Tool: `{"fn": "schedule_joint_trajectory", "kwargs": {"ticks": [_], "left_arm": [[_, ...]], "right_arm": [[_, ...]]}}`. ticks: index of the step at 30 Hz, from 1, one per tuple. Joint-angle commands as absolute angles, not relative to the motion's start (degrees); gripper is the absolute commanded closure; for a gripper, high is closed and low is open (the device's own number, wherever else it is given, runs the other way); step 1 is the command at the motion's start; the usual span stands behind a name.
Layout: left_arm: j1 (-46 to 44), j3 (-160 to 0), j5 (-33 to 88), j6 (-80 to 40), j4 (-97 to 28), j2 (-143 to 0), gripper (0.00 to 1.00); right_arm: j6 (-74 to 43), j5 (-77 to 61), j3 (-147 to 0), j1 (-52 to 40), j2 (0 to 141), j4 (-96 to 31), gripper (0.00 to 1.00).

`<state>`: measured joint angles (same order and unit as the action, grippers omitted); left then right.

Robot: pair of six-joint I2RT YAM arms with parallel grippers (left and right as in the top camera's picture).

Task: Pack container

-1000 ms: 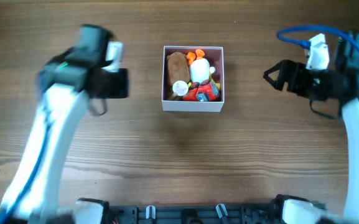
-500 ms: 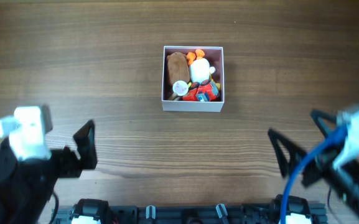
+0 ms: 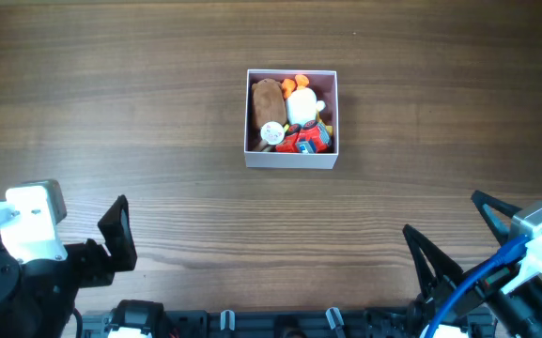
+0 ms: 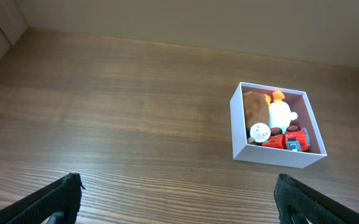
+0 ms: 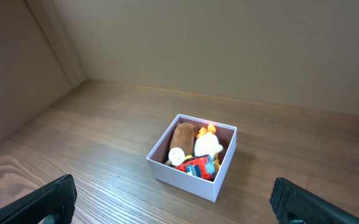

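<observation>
The container [image 3: 291, 160], a square white box, stands on the wooden table at centre back. Inside lie a brown plush [image 3: 267, 99], a white toy [image 3: 301, 108], an orange piece [image 3: 299, 83], a round white disc [image 3: 271, 132] and a red toy car [image 3: 306, 141]. My left gripper [image 4: 179, 193] is open at the near left edge, far from the container [image 4: 272, 155], one black finger [image 3: 118, 230] showing from above. My right gripper [image 3: 441, 214] is open at the near right, also well short of the container [image 5: 185, 177]. Nothing sits between either pair of fingers.
Bare wood-grain tabletop [image 3: 158, 113] surrounds the box on all sides. A blue cable [image 3: 477, 282] runs along the right arm. A beige wall [image 5: 229, 43] rises behind the table's far edge.
Both arms have pulled back from either side of the container to the near table edge. Both grippers have opened wide.
</observation>
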<state>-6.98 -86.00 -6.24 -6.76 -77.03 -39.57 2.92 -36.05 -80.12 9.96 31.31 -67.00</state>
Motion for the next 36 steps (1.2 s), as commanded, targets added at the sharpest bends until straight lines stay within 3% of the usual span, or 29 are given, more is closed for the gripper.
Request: {"fn": "schedule_joint_trajectory", "kwargs": {"ticks": [1,14,20,28,36], "left_arm": [[-6.7,-86.0,-7.4,-6.9,-77.0,-39.5,0.0],[-6.7,-86.0,-7.4,-6.9,-77.0,-39.5,0.0],[-6.7,-86.0,-7.4,-6.9,-77.0,-39.5,0.0],[-6.7,-86.0,-7.4,-6.9,-77.0,-39.5,0.0],[-6.7,-86.0,-7.4,-6.9,-77.0,-39.5,0.0]], "right_arm": [[3.4,-37.1,-80.5,9.8,31.2,-67.2,0.0],[7.5,-33.1,-77.2,9.8,31.2,-65.0,0.0],[15.2,-31.9,-59.4,9.8,27.2,-50.6,0.0],[15.0,-31.9,-31.6,9.8,15.3,-30.0,0.0],[15.0,-29.9,-17.3,9.8,4.4,-23.0,0.0]]}}
